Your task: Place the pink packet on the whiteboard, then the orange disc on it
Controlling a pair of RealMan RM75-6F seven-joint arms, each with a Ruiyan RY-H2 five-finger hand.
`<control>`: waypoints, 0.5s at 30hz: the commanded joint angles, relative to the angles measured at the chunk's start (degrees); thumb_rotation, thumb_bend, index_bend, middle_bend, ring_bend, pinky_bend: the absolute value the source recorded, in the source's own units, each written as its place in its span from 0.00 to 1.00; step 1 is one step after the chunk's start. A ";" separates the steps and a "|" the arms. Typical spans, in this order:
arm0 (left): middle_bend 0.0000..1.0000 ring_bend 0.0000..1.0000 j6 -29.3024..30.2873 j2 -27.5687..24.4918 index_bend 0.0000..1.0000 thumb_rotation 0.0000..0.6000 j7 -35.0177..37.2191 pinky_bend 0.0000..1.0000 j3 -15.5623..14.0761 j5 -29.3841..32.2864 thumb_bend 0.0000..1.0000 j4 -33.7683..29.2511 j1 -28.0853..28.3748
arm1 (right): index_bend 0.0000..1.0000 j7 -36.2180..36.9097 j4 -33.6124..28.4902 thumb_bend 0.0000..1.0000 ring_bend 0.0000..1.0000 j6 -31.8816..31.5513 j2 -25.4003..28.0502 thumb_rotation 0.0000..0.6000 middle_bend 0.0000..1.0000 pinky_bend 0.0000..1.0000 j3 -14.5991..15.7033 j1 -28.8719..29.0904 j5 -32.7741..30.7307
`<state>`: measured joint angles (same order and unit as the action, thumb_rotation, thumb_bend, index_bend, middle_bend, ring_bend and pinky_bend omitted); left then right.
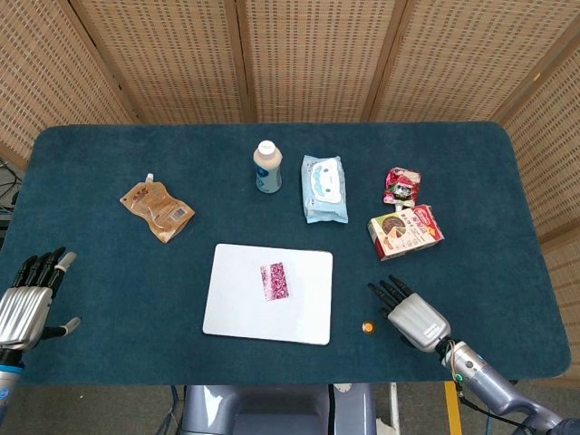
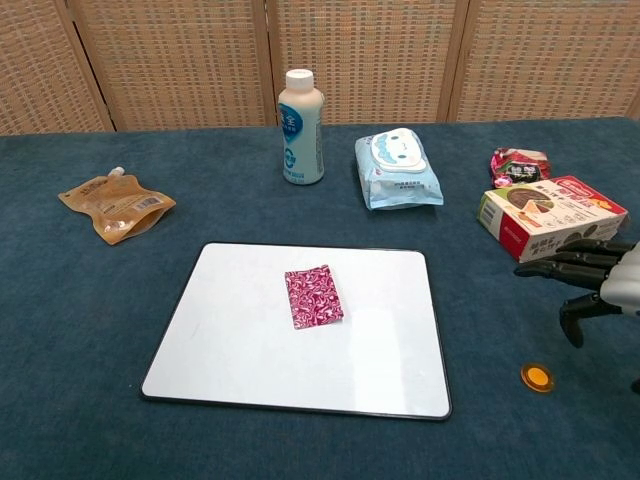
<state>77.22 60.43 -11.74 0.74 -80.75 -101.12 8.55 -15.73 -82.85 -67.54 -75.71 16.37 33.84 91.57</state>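
Blue cloth table (image 1: 471, 163), wicker screens behind. Whiteboard (image 2: 240, 350) centre frame carries pink packet (image 2: 313, 296). Orange disc (image 2: 537, 377) lies on cloth lower right, just below right hand (image 1: 415, 317), fingers spread, empty. Left hand (image 1: 23, 299) at lower left edge, fingers apart, empty.

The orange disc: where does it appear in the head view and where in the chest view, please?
Head view: the orange disc lies on the blue cloth near the bottom, just right of the whiteboard, left of the right hand.
Chest view: the orange disc lies at the lower right, right of the whiteboard, below the right hand.
Shared landmark: the whiteboard's right edge.
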 commanded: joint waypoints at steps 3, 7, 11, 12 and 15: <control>0.00 0.00 -0.19 0.12 0.00 1.00 -0.12 0.00 0.06 0.26 0.00 0.15 0.10 | 0.41 -0.04 1.09 0.26 0.00 0.67 -1.26 1.00 0.00 0.00 -1.42 -0.71 0.35; 0.00 0.00 -0.21 0.20 0.00 1.00 -0.31 0.00 0.10 0.44 0.00 0.14 0.13 | 0.41 -0.57 0.93 0.26 0.00 1.61 -2.18 1.00 0.00 0.00 -2.77 -0.87 0.83; 0.00 0.00 -0.26 0.28 0.00 1.00 -0.53 0.00 0.12 0.65 0.00 0.10 0.16 | 0.41 -1.47 0.19 0.26 0.00 2.62 -3.06 1.00 0.00 0.00 -3.92 -0.77 0.92; 0.00 0.00 -0.21 0.29 0.00 1.00 -0.55 0.00 0.16 0.73 0.00 0.07 0.14 | 0.41 -1.80 -0.15 0.26 0.00 3.00 -3.37 1.00 0.00 0.00 -4.23 -0.72 0.93; 0.00 0.00 -0.25 0.33 0.00 1.00 -0.67 0.00 0.21 0.88 0.00 0.07 0.18 | 0.41 -2.78 -0.89 0.27 0.00 4.05 -4.25 1.00 0.00 0.00 -4.85 -0.65 0.98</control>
<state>76.97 60.76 -12.41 0.94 -79.87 -101.05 8.73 -18.23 -83.51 -63.76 -79.69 11.74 33.15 92.52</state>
